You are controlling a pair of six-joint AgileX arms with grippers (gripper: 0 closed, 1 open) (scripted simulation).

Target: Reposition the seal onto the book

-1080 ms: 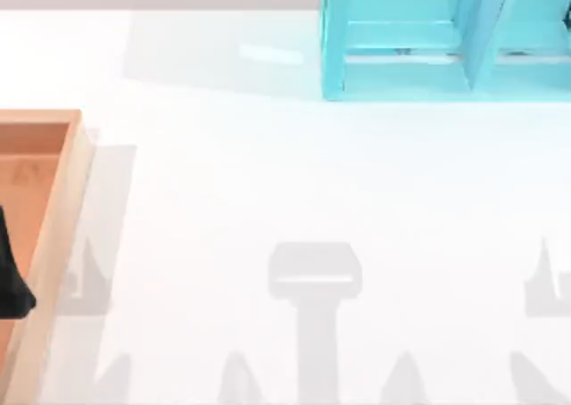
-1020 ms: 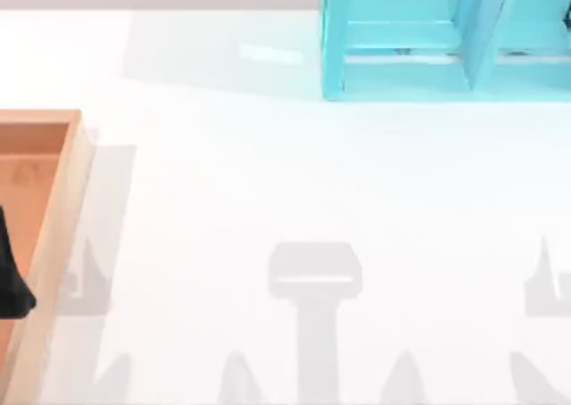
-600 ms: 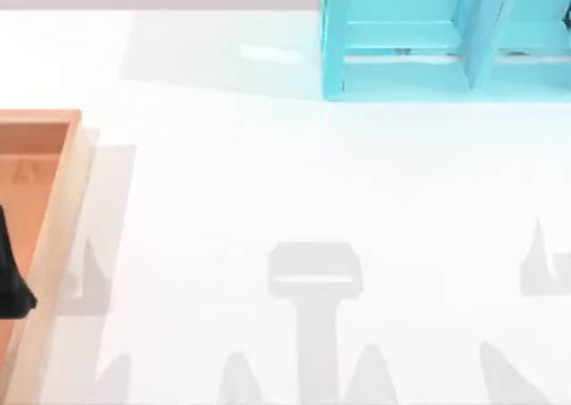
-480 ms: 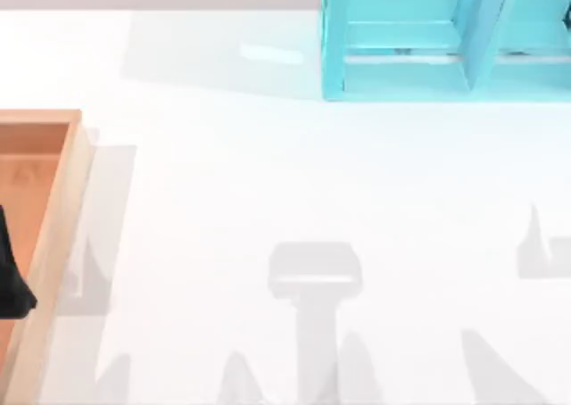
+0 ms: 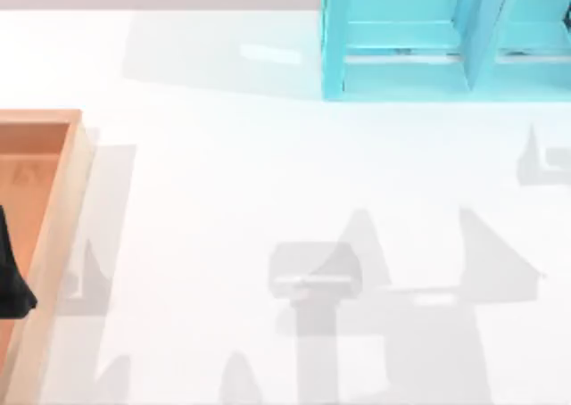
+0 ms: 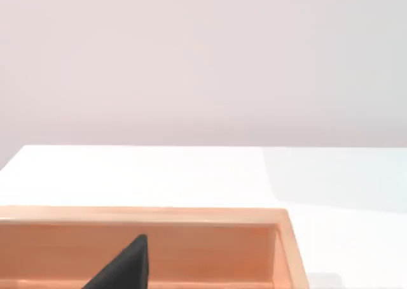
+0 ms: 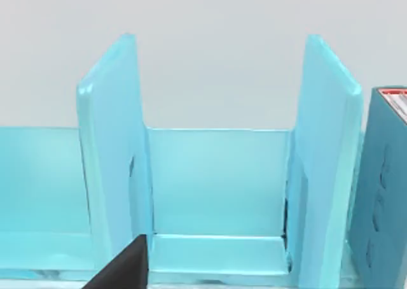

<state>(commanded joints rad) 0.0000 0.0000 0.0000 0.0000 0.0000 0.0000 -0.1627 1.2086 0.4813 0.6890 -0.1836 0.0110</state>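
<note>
White table (image 5: 232, 173), light-blue shelf unit (image 5: 401, 66) at back, pale plain wall (image 6: 203, 60)

— Where's the book?
— The book (image 7: 381, 187) stands upright at the right edge of the right wrist frame: darker teal cover, a red-and-white patch at its top corner.
— What's next to it?
— A lighter blue shelf (image 7: 216, 187) divider, just beside.
</note>
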